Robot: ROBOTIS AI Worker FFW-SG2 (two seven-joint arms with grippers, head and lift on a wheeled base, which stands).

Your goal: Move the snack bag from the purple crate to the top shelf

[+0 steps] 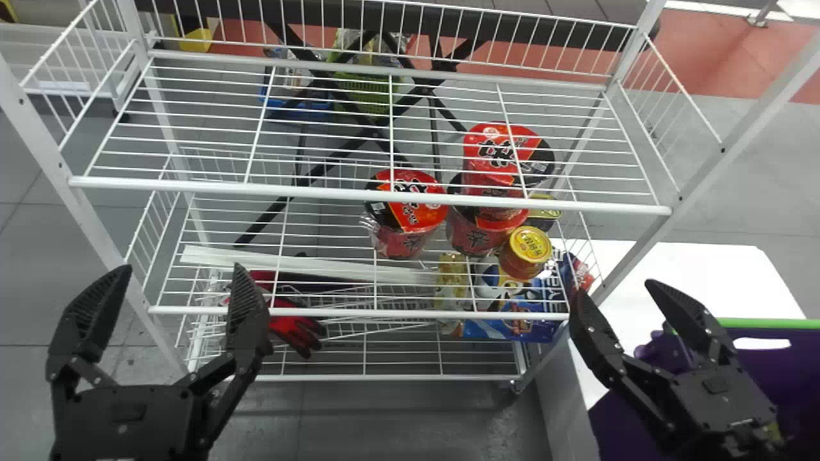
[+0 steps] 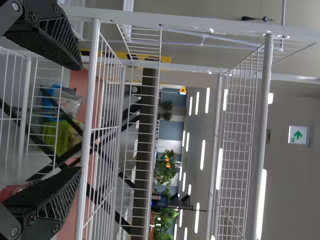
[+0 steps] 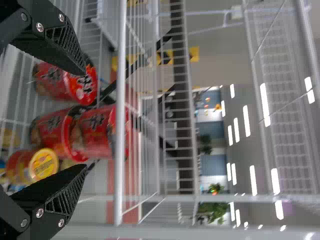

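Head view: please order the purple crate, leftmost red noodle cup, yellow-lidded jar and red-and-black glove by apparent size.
1. Purple crate, even partly covered
2. Leftmost noodle cup
3. Yellow-lidded jar and red-and-black glove: unsure, since the glove is partly hidden

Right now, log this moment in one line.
left claw: open, empty, before wire rack | right claw: open, empty, near purple crate | noodle cups: on rack | snack bag: in neither claw

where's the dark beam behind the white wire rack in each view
head view: dark beam near the top edge
left wrist view: dark beam, between rack wires and plants
right wrist view: dark beam, beyond the wires
shared landmark: white wire rack
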